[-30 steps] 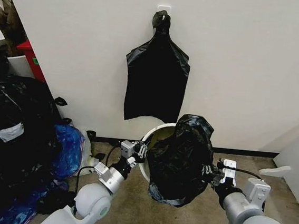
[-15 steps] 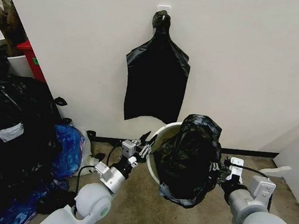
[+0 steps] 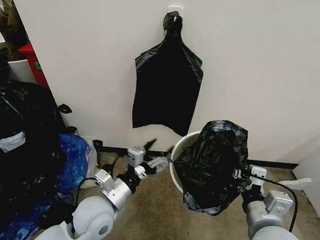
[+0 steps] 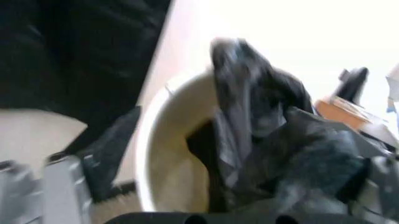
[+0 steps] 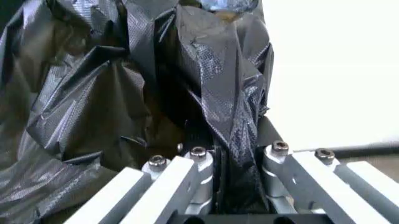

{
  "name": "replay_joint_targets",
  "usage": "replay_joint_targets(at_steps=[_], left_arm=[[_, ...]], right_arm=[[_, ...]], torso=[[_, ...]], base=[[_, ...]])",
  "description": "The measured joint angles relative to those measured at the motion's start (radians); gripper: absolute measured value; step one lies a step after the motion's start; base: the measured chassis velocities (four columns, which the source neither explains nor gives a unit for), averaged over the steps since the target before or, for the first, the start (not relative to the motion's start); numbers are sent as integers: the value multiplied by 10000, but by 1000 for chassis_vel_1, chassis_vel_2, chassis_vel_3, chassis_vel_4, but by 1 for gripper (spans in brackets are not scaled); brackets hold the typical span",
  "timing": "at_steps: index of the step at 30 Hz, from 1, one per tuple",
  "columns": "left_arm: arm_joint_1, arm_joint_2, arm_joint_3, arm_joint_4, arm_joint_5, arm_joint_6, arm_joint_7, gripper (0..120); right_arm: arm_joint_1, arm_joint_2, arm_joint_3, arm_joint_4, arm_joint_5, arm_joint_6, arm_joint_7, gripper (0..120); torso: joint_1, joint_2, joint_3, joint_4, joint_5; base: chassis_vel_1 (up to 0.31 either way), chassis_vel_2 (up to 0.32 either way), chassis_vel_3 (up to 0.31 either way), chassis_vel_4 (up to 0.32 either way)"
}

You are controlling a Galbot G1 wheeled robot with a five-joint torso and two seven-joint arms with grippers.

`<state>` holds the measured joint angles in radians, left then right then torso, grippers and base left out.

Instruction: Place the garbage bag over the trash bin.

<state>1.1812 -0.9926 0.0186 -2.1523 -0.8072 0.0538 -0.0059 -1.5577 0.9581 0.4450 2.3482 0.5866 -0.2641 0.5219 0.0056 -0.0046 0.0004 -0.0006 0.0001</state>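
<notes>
The right hand [image 3: 239, 176] clamps a fold of the garbage bag [image 3: 212, 165], draped over the near side of the trash bin [image 3: 181, 146]. The left hand [image 3: 155, 153] seems open, holding nothing, just beside the rim. It should pinch the loose edge and stretch it across the far rim, below the knotted bag [image 3: 167, 86] on the wall.

You see two arms with rounded light-grey shells and silver metal wrist blocks. Black cables loop along each forearm. The right end effector [image 5: 221, 186] has pale flat linkage bars pinned with hex-socket screws; the left end effector [image 3: 155, 153] has dark fingers.
</notes>
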Motion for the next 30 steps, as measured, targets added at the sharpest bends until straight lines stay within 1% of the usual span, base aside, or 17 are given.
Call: replay_joint_targets(at_steps=[3, 4, 6, 8, 11, 13, 14, 15, 16, 20, 21, 22, 27, 28, 29, 30], left_arm=[[-180, -2, 101, 87, -261, 270, 83, 100], [-180, -2, 101, 87, -261, 270, 83, 100], [-313, -19, 160, 128, -478, 548, 107, 100], [-507, -57, 298, 308, -700, 776, 105, 100], [-645, -133, 441, 621, -686, 787, 220, 98], [-672, -153, 485, 665, -707, 793, 221, 98], [-712, -182, 553, 719, -802, 799, 203, 94], [-736, -196, 599, 761, -883, 809, 188, 92], [-768, -219, 648, 806, -959, 819, 183, 86], [-801, -246, 708, 851, -1092, 928, 225, 70], [-801, -246, 708, 851, -1092, 928, 225, 70], [-802, -246, 711, 853, -1108, 939, 237, 67], [-797, -200, 709, 814, -1192, 947, 267, 44], [-799, -196, 706, 813, -1196, 947, 268, 41], [-799, -196, 706, 813, -1196, 947, 268, 41], [-802, -194, 699, 813, -1200, 944, 273, 38]], right_arm=[[-19, -38, -2, 15, -254, 102, -153, 4], [-19, -38, -2, 15, -254, 102, -153, 4], [-48, -61, -12, 95, -355, 149, -228, 4], [-145, -60, -21, 247, -539, 279, -366, 4], [-224, -52, -110, 500, -567, 337, -459, 4], [-226, -52, -140, 556, -552, 353, -466, 4], [-227, -54, -187, 626, -526, 396, -477, 4], [-227, -59, -212, 680, -519, 439, -484, 4], [-227, -69, -237, 726, -520, 483, -507, 4], [-229, -144, -279, 781, -591, 642, -612, 4], [-229, -144, -279, 781, -591, 642, -612, 4], [-224, -154, -284, 781, -617, 675, -636, 4], [-203, -140, -349, 731, -773, 810, -735, 4], [-196, -135, -365, 719, -801, 823, -745, 4], [-196, -135, -365, 719, -801, 823, -745, 4], [-186, -125, -388, 700, -858, 849, -773, 4]], torso=[[0, 0, 0, 0, 0], [0, 0, 0, 0, 0], [0, 0, 0, 1, 1], [0, 0, 0, -2, 0], [0, 0, 0, 0, 0], [0, 0, 0, 0, 0], [0, 0, 0, 2, 0], [0, 0, 0, 0, 0], [0, 0, 0, 0, 0], [0, 0, 0, 0, 0], [0, 0, 0, 0, 0], [0, 0, 0, 0, 0], [0, 0, 0, 0, 1], [0, 0, 0, 0, 1], [0, 0, 0, 0, 1], [0, 0, 0, 0, 1]], base=[[0, 0, 0, 0], [0, 0, 0, 0], [0, 0, 0, 0], [0, 0, 0, 0], [0, 0, 0, 0], [0, 0, 0, 0], [0, 0, 0, 0], [0, 0, 0, 0], [0, 0, 0, 0], [0, 0, 0, 0], [0, 0, 0, 0], [0, 0, 0, 0], [0, 0, 0, 0], [0, 0, 0, 0], [0, 0, 0, 0], [0, 0, 0, 0]])
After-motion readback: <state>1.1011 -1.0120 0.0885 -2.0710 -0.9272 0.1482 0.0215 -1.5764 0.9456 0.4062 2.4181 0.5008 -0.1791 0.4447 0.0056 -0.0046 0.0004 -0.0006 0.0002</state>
